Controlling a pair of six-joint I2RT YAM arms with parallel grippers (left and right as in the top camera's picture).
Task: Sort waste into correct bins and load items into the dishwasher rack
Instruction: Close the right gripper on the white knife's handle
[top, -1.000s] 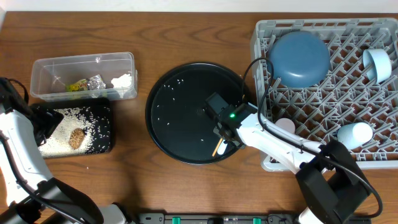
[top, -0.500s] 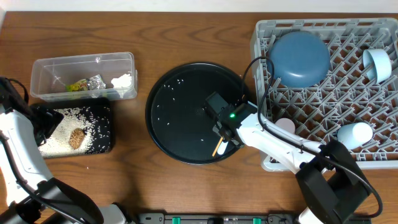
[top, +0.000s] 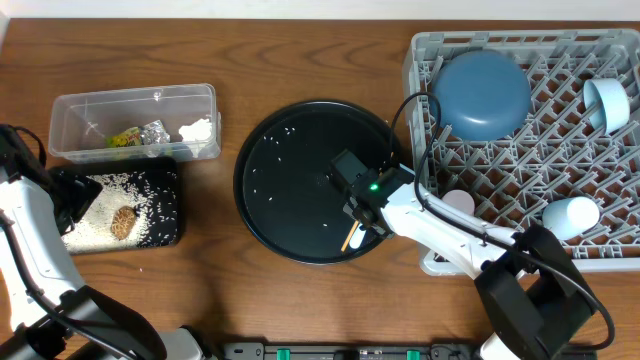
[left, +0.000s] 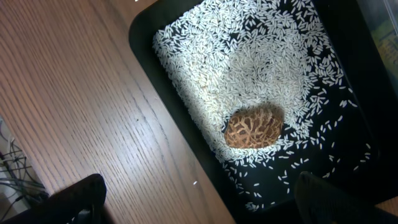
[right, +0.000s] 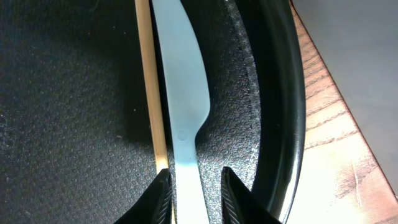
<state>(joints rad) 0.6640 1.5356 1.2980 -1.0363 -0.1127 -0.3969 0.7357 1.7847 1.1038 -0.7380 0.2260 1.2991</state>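
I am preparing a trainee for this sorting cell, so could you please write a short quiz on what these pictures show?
1. True or false: the brown food scrap lies among rice grains in the shallow black tray.
2. In its wrist view, the right pincer is: A) wide apart, holding nothing; B) part open around the handle of the white knife; C) out of view.
3. Fill in: the left pincer hangs ___ above the tray's edge, holding nothing.

Key: 1 true; 2 B; 3 open.
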